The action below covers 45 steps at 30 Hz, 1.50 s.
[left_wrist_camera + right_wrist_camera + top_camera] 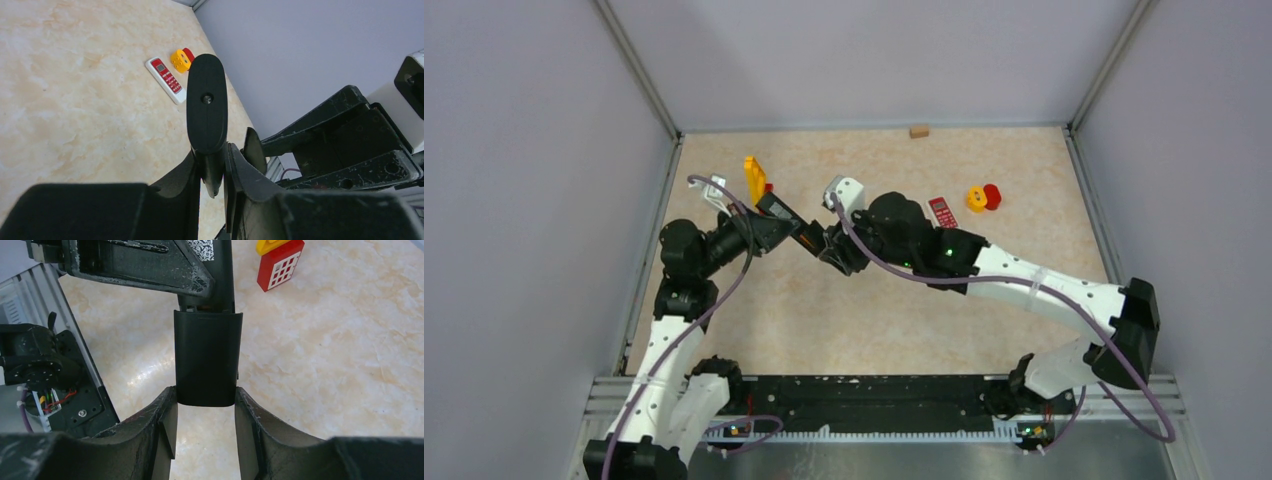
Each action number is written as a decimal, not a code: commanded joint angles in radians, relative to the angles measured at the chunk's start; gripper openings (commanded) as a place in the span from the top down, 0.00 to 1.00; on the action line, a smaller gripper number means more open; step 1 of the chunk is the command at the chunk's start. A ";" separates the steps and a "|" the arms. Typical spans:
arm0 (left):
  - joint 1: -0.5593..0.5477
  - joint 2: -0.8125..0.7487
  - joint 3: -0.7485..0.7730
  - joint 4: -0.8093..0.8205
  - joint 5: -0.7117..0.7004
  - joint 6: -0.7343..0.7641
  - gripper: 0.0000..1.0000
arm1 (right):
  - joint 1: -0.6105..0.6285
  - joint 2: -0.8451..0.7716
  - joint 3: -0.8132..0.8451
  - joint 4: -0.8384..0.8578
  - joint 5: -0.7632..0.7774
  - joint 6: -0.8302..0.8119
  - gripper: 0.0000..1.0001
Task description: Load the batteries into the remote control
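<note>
A black remote control (pixel 810 238) is held in the air between my two grippers, above the table's middle. My left gripper (pixel 796 231) is shut on one end; in the left wrist view the remote (pixel 206 105) stands edge-on between the fingers, its front end with a small round emitter showing. My right gripper (pixel 829 247) has its fingertips against both sides of the other end (pixel 206 357), where a cover seam shows. In the wrist views the left gripper (pixel 220 165) and right gripper (pixel 206 410) both grip it. A battery is in view in the remote's partly open compartment.
A red-and-white remote (pixel 942 212) lies at the back right, also in the left wrist view (pixel 166 80), beside a yellow piece (pixel 976 199) and a red piece (pixel 992 196). A yellow-and-red block (pixel 754 178) stands back left. A small wooden block (pixel 918 131) sits by the far wall.
</note>
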<state>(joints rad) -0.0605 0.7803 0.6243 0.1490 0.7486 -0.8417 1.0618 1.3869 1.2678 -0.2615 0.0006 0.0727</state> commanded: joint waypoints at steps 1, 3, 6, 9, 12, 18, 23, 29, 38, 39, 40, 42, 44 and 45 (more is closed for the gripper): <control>0.001 -0.027 0.018 0.068 0.048 0.040 1.00 | 0.042 0.062 0.105 -0.081 0.084 -0.042 0.75; 0.001 -0.032 0.024 0.049 0.049 0.055 1.00 | 0.055 0.080 0.128 -0.096 0.100 -0.055 0.75; 0.000 -0.036 0.034 0.030 0.049 0.067 1.00 | 0.066 0.098 0.155 -0.115 0.113 -0.062 0.75; 0.001 -0.035 0.036 0.023 0.052 0.068 1.00 | 0.074 0.108 0.168 -0.133 0.129 -0.066 0.75; 0.001 -0.033 0.041 0.023 0.061 0.065 1.00 | 0.077 0.115 0.169 -0.138 0.141 -0.067 0.75; 0.001 -0.019 0.048 0.035 0.091 0.028 1.00 | 0.078 0.133 0.176 -0.129 0.140 -0.093 0.75; 0.001 -0.010 0.046 0.053 0.097 -0.011 1.00 | 0.085 0.150 0.195 -0.130 0.119 -0.110 0.75; 0.001 0.000 0.047 0.063 0.101 -0.039 1.00 | 0.091 0.155 0.202 -0.143 0.113 -0.116 0.74; 0.001 0.008 0.063 0.070 0.124 -0.083 1.00 | 0.090 0.191 0.233 -0.192 0.112 -0.104 0.73; 0.000 0.008 0.063 0.070 0.127 -0.087 1.00 | 0.090 0.198 0.240 -0.200 0.111 -0.101 0.72; 0.001 0.006 0.064 0.071 0.130 -0.090 1.00 | 0.090 0.205 0.251 -0.213 0.109 -0.095 0.72; 0.000 0.001 0.060 0.076 0.132 -0.088 1.00 | 0.090 0.223 0.275 -0.242 0.102 -0.085 0.70; 0.000 -0.009 0.050 0.079 0.127 -0.074 1.00 | 0.091 0.238 0.300 -0.274 0.095 -0.080 0.69; 0.001 -0.016 0.045 0.084 0.131 -0.064 1.00 | 0.090 0.245 0.313 -0.290 0.091 -0.080 0.69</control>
<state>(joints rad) -0.0521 0.7944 0.6304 0.1444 0.8185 -0.8803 1.1324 1.5898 1.5082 -0.5087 0.1177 -0.0174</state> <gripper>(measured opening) 0.230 0.413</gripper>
